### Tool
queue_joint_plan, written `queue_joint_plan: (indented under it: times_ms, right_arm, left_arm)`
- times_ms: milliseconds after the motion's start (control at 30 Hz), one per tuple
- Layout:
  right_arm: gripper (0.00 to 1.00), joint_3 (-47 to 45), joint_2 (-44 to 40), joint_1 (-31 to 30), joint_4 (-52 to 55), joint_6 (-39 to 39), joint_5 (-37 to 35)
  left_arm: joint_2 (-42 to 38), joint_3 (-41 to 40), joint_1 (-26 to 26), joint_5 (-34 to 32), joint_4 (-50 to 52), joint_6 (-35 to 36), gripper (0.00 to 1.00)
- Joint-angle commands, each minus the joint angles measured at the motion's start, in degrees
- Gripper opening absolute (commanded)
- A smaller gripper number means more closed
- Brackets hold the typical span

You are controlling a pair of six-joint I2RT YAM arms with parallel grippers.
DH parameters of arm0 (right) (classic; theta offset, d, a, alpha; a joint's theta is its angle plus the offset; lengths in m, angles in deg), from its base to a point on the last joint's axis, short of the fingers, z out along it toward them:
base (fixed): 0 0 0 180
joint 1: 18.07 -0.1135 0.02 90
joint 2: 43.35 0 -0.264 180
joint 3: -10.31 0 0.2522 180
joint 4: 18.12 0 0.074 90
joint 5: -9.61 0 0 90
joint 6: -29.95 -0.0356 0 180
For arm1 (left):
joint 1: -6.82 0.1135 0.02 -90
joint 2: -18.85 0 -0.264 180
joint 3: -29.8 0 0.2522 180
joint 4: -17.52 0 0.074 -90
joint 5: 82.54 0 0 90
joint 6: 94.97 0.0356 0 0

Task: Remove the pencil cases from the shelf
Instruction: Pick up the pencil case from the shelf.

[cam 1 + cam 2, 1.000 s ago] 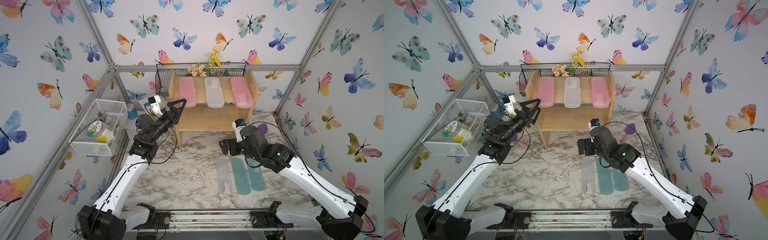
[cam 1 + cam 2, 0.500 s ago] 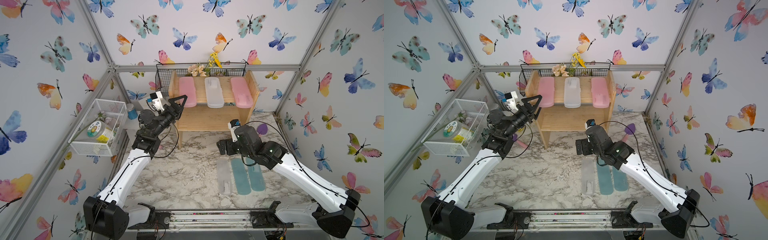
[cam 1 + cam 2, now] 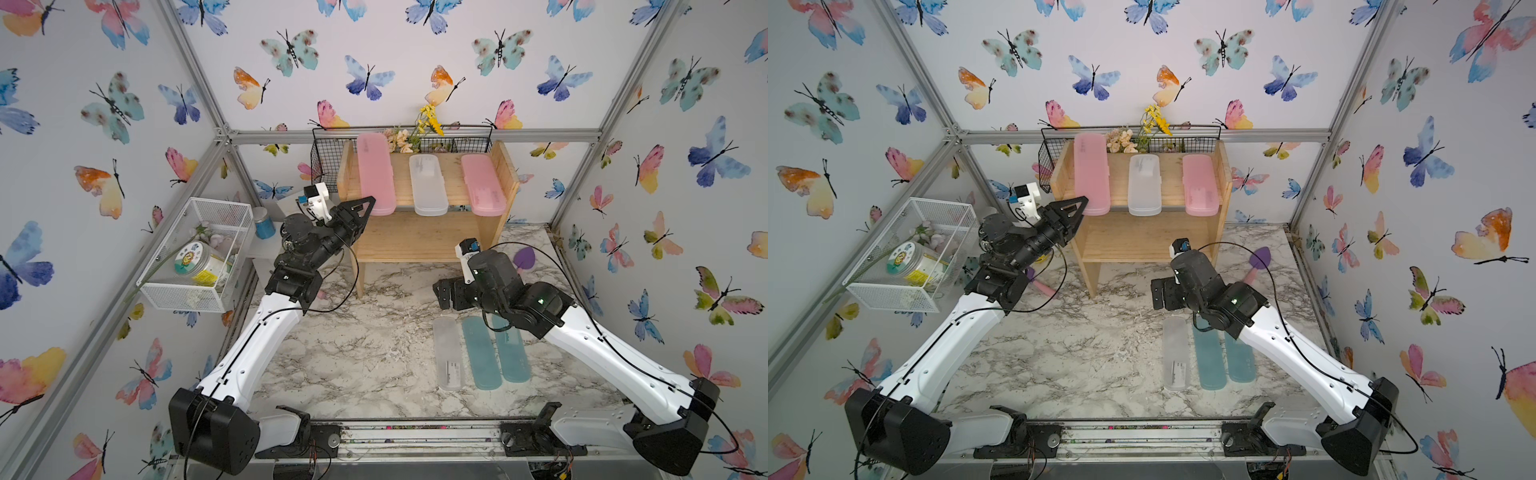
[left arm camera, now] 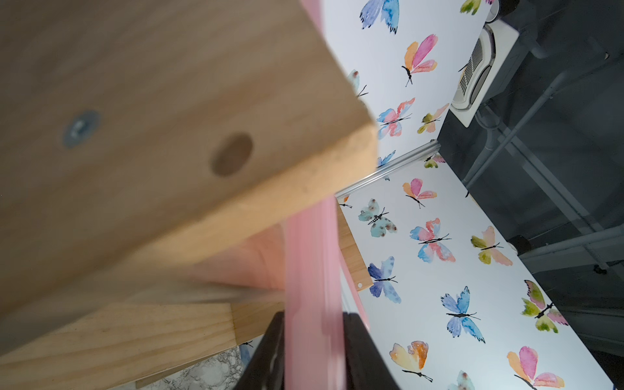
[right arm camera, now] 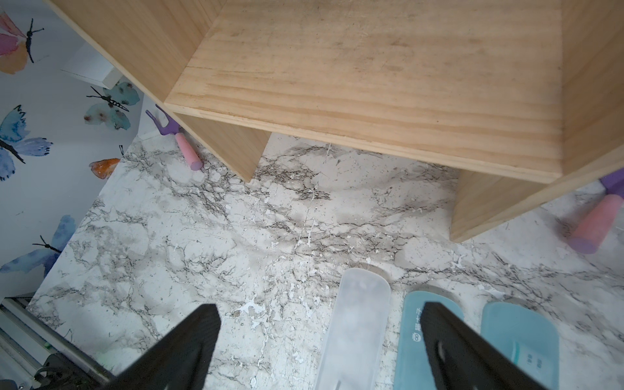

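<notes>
I've got the left jaws clamped on the left pink case (image 3: pixel 375 174)
It's on the shelf (image 3: pixel 415 237) top tier (frosted white case (image 3: pixel 428 185) beside it); right jaws hang wide open over the worktop (image 3: pixel 353 353).

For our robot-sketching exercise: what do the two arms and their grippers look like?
The left arm and right arm have white link shells between bulky black joints, with thin black cables looping alongside. Each wrist carries a small white camera. The left gripper and right gripper are black with tapered fingers, triangular and cut out on the left. A green light glows on the right arm.
</notes>
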Motion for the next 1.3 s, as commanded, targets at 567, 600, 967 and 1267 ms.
queue_joint_plan:
  times_ms: [567, 600, 967, 1267]
  right_arm:
    - [0.99, 18.44, 1.85, -0.18, -7.92, 2.65, 19.91]
    - [0.99, 19.63, 3.22, -0.19, -8.26, 2.45, 21.19]
    - [0.99, 27.54, 13.5, -3.35, -15.24, -1.21, 25.24]
    - [0.99, 30.09, 19.71, -6.92, -16.26, -2.91, 21.97]
  left_arm:
    - [-25.95, -21.04, -13.17, -16.52, 4.72, 36.94, 0.07]
    - [-27.65, -22.35, -14.92, -18.76, 5.17, 38.38, 0.07]
    - [-35.87, -28.2, -20.84, -28.18, 9.8, 42.02, 0.06]
    - [-36.25, -28.64, -24.28, -32.49, 10.23, 43.93, 0.03]
